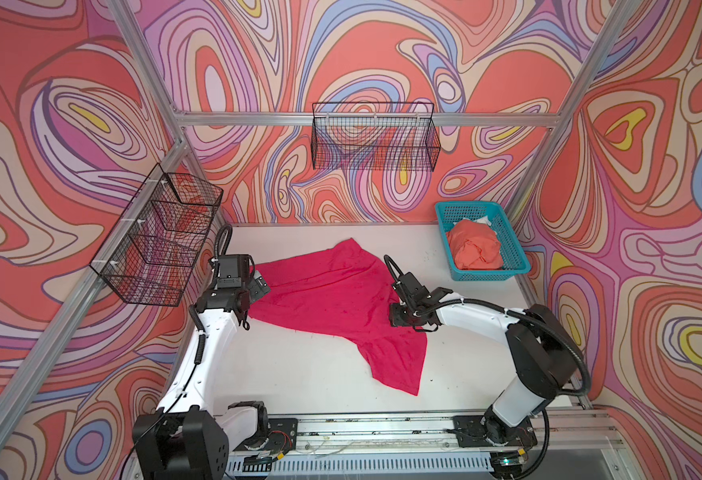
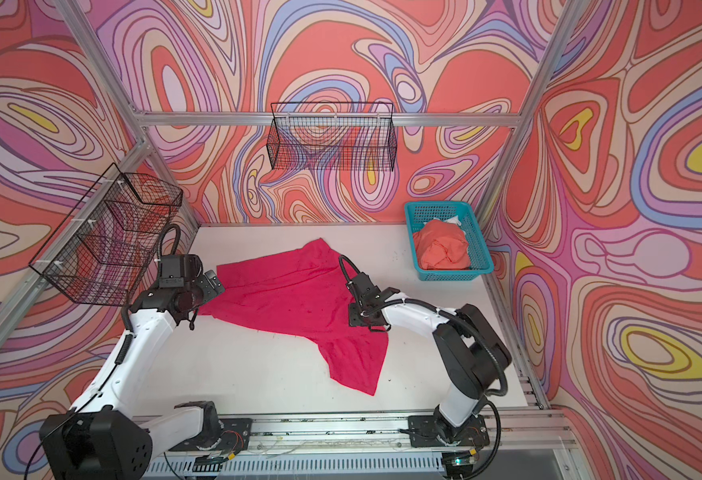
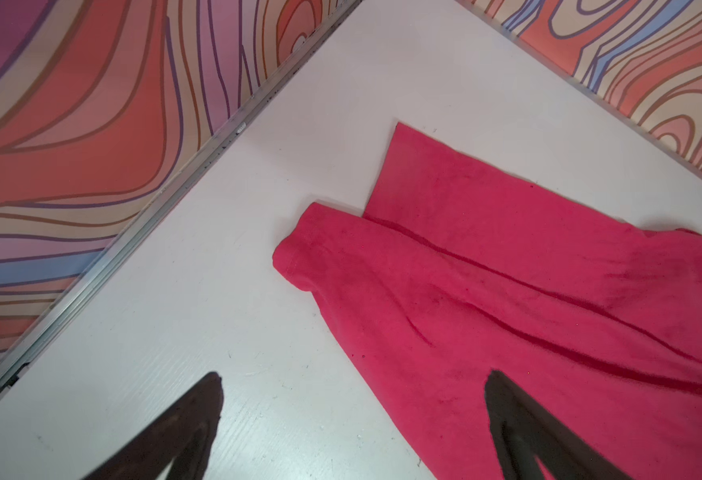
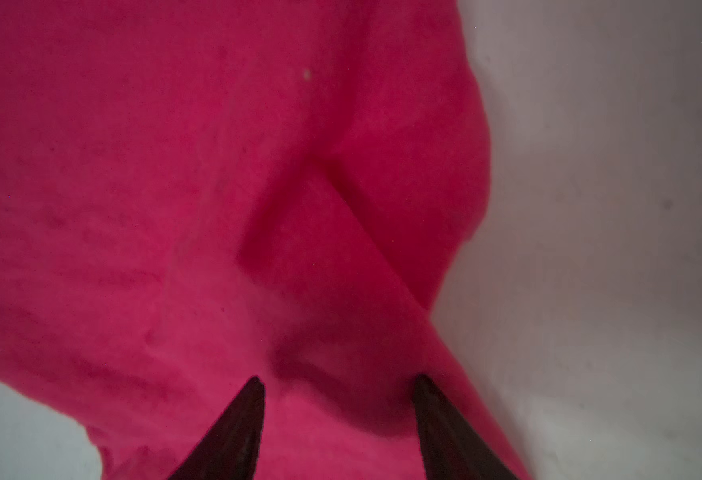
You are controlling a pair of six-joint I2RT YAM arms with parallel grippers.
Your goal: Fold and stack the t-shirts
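The magenta-pink t-shirt (image 1: 332,299) (image 2: 291,299) lies spread and creased on the white table (image 1: 299,365), one end reaching toward the front. At its left edge, my left gripper (image 1: 259,286) (image 3: 353,376) stands wide open, one finger over bare table and one over the shirt (image 3: 507,270). Close above the shirt's right edge (image 4: 174,208) my right gripper (image 1: 401,318) (image 4: 338,378) is open, with cloth lying under the gap and nothing pinched. The coral-orange t-shirt (image 1: 476,249) (image 2: 442,249) sits bunched in the teal basket (image 1: 465,205) at the back right.
A black wire basket (image 1: 376,137) hangs on the back wall and another (image 1: 158,237) on the left wall above the left arm. Aluminium frame rails border the table. Patterned walls enclose three sides.
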